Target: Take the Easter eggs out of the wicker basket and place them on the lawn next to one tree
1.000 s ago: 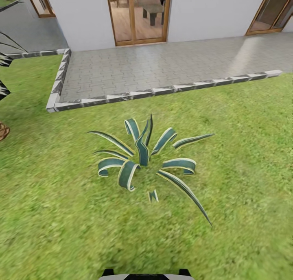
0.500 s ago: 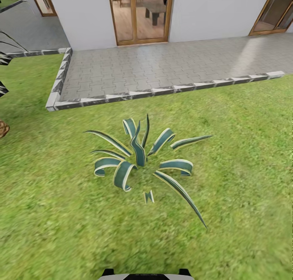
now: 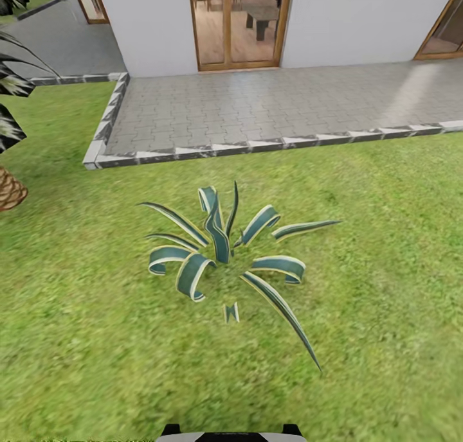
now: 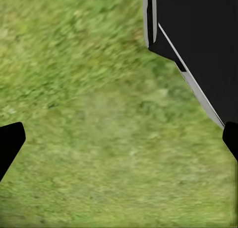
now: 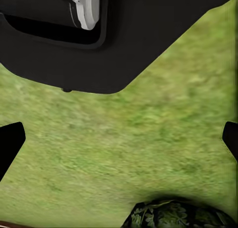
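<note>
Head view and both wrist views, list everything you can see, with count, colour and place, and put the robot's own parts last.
lawn: one, mottled green, across the foreground
striped spiky plant: one, blue-green leaves with cream edges, mid-lawn ahead
paved patio: one, grey, beyond the lawn, with a grey stone kerb
house wall: white, behind the patio
glazed doors: wood-framed, centre top
palm trunk: one, brown, scaly, left edge, dark fronds above
dark leafy clump: one, right wrist view edge
left gripper: black fingertips apart over grass
right gripper: black fingertips apart over grass
robot base: black and white, bottom centre
</note>
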You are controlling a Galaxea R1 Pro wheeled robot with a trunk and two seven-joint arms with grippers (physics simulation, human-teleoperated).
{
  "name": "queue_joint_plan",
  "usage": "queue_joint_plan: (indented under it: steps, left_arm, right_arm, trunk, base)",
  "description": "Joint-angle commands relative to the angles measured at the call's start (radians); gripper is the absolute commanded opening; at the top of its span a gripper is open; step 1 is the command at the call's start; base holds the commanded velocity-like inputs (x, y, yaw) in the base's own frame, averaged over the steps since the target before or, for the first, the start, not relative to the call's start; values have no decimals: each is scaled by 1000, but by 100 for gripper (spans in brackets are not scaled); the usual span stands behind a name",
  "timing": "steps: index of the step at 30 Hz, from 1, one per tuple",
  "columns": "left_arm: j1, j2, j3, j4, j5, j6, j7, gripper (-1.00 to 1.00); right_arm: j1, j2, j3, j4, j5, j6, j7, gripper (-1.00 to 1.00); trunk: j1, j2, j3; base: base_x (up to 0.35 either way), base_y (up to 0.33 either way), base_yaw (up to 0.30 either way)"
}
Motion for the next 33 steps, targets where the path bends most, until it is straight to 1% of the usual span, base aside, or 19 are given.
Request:
queue_joint_plan:
  steps: [1, 9, 23, 33]
  left_arm:
    - [0, 0, -5, 1, -1, -4, 1, 100]
    - [0, 0, -5, 0, -1, -4, 1, 100]
    - [0, 0, -5, 0, -1, -4, 1, 100]
    - [0, 0, -5, 0, -1, -4, 1, 100]
  right_arm:
    - [0, 0, 3, 0, 1, -2, 0, 100]
    - [0, 0, 3, 1, 2, -2, 0, 100]
    - [0, 0, 3, 2, 3, -2, 0, 100]
    - [0, 0, 3, 2, 1, -2, 0, 100]
  trunk:
    - [0, -1, -1]
    - [0, -1, -1]
    - [0, -1, -1]
    - [0, -1, -1]
  base:
    - [2, -39, 95]
    - [1, -15, 111]
    - [0, -3, 230]
    - [0, -158, 243]
